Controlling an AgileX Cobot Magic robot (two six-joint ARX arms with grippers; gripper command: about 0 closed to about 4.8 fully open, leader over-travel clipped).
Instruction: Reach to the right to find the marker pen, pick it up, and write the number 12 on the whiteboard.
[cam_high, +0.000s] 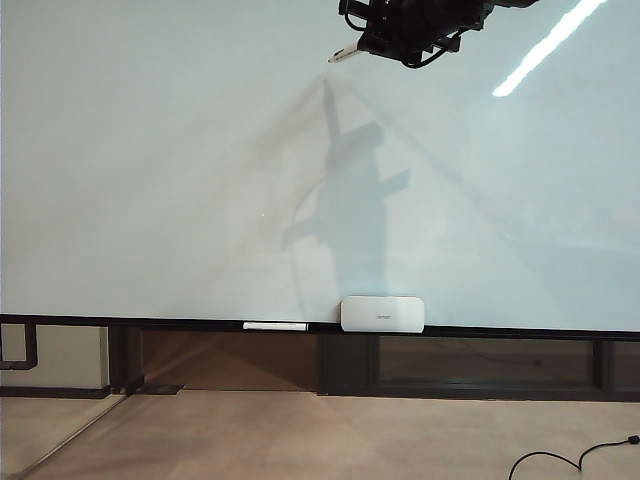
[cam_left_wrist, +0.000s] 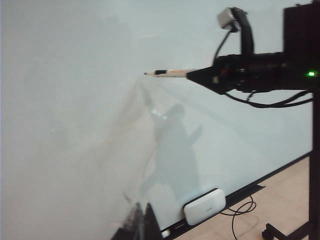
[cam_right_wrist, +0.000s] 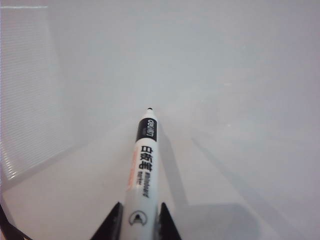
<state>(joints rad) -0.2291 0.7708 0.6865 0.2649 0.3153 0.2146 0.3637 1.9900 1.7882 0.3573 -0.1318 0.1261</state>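
Exterior view: While the right tool (cam_high: 362, 47) hung at the top of this view, clenched on the thin whitish marker pen (cam_high: 343, 55), the pen's tip pointed left and slightly down, close to the large glossy pale bluish-white whiteboard (cam_high: 150, 180).
Board: no strokes showed on it; the arm's shadow fell across its middle.
Ledge: a white rounded box (cam_high: 382, 313) stood on the dark lower ledge (cam_high: 120, 322), with a slim white stick (cam_high: 275, 325) lying just to its left.
Left wrist view: the right tool (cam_left_wrist: 192, 74) gripped the marker pen (cam_left_wrist: 167, 73), held level, its dark tip towards the whiteboard (cam_left_wrist: 65, 100); whether it touched could not be told.
Left tool: its dark closed fingertips showed at the bottom of the left wrist view.
Right wrist view: the two black fingers (cam_right_wrist: 111, 225) of the right tool (cam_right_wrist: 137, 222) clamped the marker pen (cam_right_wrist: 142, 170), its black-banded tip facing the whiteboard (cam_right_wrist: 240, 75).
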